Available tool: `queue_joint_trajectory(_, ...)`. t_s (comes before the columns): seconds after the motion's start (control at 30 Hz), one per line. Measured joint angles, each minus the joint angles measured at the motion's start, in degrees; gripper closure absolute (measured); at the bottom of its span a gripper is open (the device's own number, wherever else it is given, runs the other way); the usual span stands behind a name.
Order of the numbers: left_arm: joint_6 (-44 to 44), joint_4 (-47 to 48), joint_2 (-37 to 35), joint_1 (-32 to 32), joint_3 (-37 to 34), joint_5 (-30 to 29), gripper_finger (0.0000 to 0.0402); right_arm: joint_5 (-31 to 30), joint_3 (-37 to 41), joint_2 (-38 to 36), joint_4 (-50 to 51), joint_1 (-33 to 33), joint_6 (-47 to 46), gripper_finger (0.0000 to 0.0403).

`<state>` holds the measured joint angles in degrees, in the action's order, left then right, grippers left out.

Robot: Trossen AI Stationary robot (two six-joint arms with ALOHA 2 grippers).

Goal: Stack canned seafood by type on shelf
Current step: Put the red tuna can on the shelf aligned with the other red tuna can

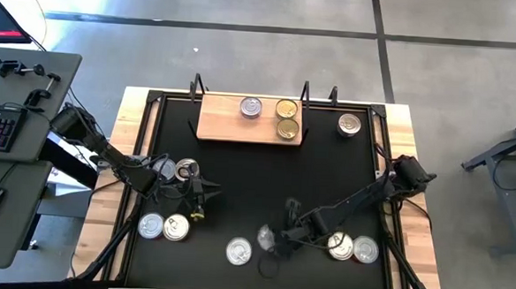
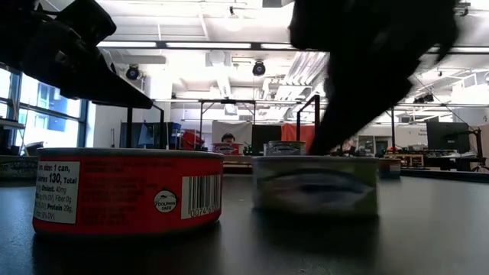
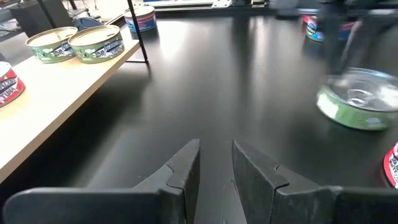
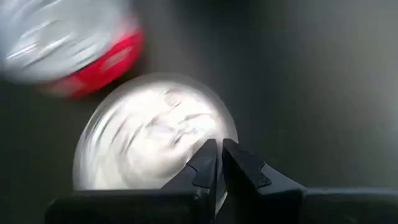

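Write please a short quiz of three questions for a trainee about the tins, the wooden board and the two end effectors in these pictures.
1. How many tins lie on the wooden board?
2. True or false: the left end effector holds a tin.
3. Over what does the right end effector hang? A) the wooden board B) a silver-lidded tin on the black mat C) the bare wood at the table edge

Key
1. Three: one silver-lidded tin and two gold-lidded tins, the gold pair one behind the other.
2. False. Its fingers stand slightly apart with nothing between them.
3. B. Its fingers are shut, just above the lid's rim.
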<state>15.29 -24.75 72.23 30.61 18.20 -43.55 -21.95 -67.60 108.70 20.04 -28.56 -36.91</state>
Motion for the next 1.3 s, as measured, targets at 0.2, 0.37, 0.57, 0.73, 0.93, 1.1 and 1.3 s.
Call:
queue_joint_trajectory(0.2,0.0,0.0,0.0,0.0,0.0,0.0,0.0317,-13.0,-1.1,0.0,1.6,3.3,-0.1,0.0385)
queue_joint_trajectory(0.37,0.0,0.0,0.0,0.0,0.0,0.0,0.0317,-13.0,-5.2,0.0,4.3,3.8,2.8,0.0385)
queue_joint_trajectory(0.57,0.0,0.0,0.0,0.0,0.0,0.0,0.0317,6.9,-7.6,0.1,-5.6,2.3,11.2,0.0385)
queue_joint_trajectory(0.73,0.0,0.0,0.0,0.0,0.0,0.0,0.0317,23.7,-6.7,5.1,-21.3,1.3,16.9,0.0385)
queue_joint_trajectory(0.93,0.0,0.0,0.0,0.0,0.0,0.0,0.0317,26.0,-6.6,11.3,-26.6,3.7,17.7,0.0385)
queue_joint_trajectory(1.1,-0.1,0.0,0.0,0.0,0.0,0.0,0.0317,18.1,-6.7,10.4,-20.2,6.2,20.0,0.0385)
queue_joint_trajectory(1.3,-0.5,0.0,0.0,0.0,0.0,-0.1,0.0317,-6.3,-6.5,5.8,-16.9,7.8,23.5,0.0385)
